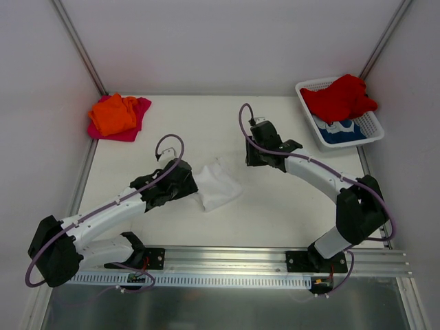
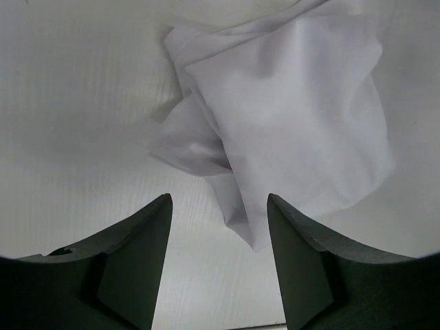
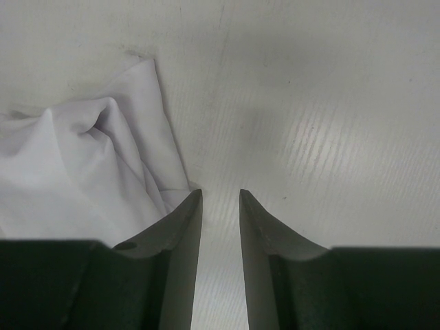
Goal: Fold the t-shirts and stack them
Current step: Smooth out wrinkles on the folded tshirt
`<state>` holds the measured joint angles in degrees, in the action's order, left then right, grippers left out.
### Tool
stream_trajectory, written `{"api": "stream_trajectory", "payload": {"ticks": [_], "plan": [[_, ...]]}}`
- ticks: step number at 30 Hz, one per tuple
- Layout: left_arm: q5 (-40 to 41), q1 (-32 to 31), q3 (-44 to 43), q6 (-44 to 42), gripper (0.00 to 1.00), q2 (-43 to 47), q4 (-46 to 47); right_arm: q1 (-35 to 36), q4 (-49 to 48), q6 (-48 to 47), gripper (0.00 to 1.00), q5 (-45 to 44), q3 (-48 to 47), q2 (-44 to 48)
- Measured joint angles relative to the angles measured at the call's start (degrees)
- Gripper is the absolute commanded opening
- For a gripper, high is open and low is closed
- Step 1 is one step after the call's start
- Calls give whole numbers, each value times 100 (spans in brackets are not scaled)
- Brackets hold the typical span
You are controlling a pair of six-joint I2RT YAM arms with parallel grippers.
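The tabletop (image 1: 275, 213) is carrying everything, with the crumpled white t-shirt (image 1: 218, 184) lying near its middle. Well to the right of that shirt and behind it, the white mesh basket (image 1: 377, 129) is holding a red t-shirt (image 1: 340, 98) and a blue-and-white one (image 1: 342, 129), apparently awaiting their turn. Well to its left and behind, an orange t-shirt (image 1: 113, 113) is sitting on a magenta-pink one (image 1: 141, 106), likely the stack. The left claw (image 2: 218, 206) is hovering at the white shirt's left edge, jaws spread and empty, seemingly lining up a pinch. The right claw (image 3: 220, 196) is hanging just beside its right edge, jaws slightly parted, gripping nothing.
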<state>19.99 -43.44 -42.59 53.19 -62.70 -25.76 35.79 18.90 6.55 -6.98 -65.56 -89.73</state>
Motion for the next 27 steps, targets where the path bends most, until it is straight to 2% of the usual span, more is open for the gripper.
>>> {"api": "stream_trajectory", "payload": {"ticks": [11,15,18,24,27], "plan": [[-448,7,1130,820,59,101,964,-398,11,-26,32,140,76,323],[-483,42,1440,946,66,243,1397,-431,11,-46,32,225,76,348],[-505,42,1639,1047,67,245,1779,-431,11,-68,32,297,76,348],[-496,42,2011,1128,80,326,2282,-431,11,-109,32,348,109,348],[-428,42,2151,1141,80,577,2455,-431,17,-120,32,404,149,348]]}}
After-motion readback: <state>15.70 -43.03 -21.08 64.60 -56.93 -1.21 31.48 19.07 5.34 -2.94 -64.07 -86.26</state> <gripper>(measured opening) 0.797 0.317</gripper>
